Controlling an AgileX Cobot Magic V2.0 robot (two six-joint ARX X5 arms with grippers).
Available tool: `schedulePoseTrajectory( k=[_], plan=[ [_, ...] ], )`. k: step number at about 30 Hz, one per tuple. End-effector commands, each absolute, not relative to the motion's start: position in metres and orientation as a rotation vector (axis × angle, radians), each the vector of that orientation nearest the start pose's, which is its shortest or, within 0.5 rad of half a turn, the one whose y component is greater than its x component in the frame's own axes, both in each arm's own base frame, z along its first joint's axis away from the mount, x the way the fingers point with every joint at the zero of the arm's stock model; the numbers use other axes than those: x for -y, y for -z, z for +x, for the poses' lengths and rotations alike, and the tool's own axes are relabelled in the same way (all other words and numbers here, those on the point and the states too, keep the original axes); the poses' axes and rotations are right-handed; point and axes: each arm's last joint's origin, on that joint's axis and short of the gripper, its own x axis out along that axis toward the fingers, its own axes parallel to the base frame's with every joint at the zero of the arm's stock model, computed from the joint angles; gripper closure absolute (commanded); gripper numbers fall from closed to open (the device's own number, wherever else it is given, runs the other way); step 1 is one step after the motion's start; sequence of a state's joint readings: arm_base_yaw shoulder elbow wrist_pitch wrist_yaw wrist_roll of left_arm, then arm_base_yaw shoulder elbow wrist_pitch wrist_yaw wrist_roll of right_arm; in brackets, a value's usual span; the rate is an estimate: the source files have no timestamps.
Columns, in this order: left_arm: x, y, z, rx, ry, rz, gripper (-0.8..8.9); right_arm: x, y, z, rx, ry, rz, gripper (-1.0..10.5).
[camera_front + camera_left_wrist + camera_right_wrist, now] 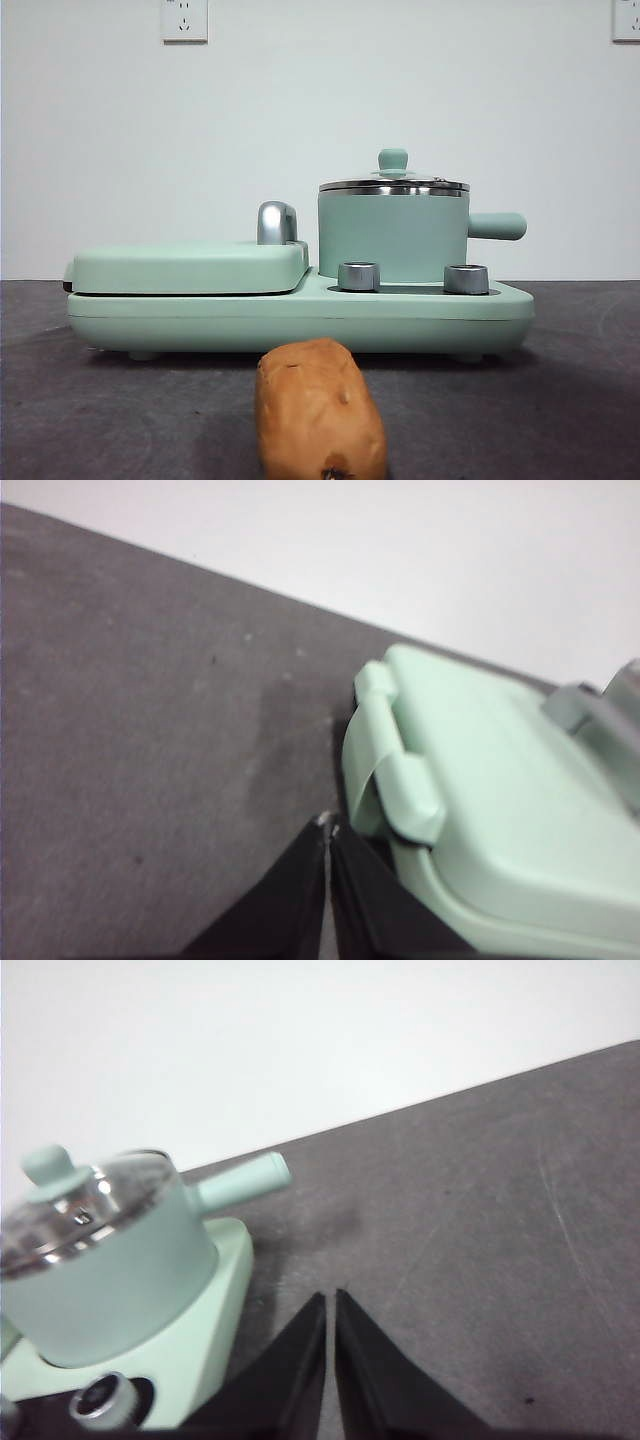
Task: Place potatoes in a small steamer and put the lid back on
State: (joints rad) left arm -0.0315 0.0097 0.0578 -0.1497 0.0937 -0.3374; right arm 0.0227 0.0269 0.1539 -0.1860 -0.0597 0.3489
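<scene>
The orange-brown potato (pixel 320 410) lies on the dark table in front of the appliance, near the front edge. The mint-green steamer pot (pixel 393 237) stands on the right side of the appliance base, its stubby handle (pixel 497 226) pointing right. The glass lid (pixel 393 183) with its mint knob (pixel 393 160) sits on the pot. The pot (pixel 105 1280) and lid (pixel 75 1210) also show in the right wrist view. My left gripper (pixel 328 825) is shut and empty beside the griddle end. My right gripper (pixel 331 1295) is shut and empty over the table right of the pot. Neither shows in the front view.
The mint-green appliance base (pixel 300 315) carries a flat griddle cover (pixel 190 265) on the left with a steel handle (pixel 277 222) and two steel dials (pixel 359 276). The griddle cover (pixel 500 790) fills part of the left wrist view. A white wall stands behind.
</scene>
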Motion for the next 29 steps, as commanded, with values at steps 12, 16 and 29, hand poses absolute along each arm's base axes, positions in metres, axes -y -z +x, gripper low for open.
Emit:
schedulePoseTrajectory(
  k=[12, 16, 29],
  plan=[
    [0.012, -0.247, 0.112, -0.202, 0.241, -0.414, 8.05, -0.011, -0.280, 0.109, -0.256, -0.297, 0.332, 9.3],
    [0.017, -0.277, 0.134, -0.348, 0.350, -0.403, 8.05, -0.015, -0.307, 0.121, -0.384, -0.395, 0.300, 9.3],
    [0.038, -0.353, 0.202, -0.560, 0.656, -0.284, 8.05, -0.020, -0.357, 0.154, -0.567, -0.594, 0.244, 9.3]
  ],
)
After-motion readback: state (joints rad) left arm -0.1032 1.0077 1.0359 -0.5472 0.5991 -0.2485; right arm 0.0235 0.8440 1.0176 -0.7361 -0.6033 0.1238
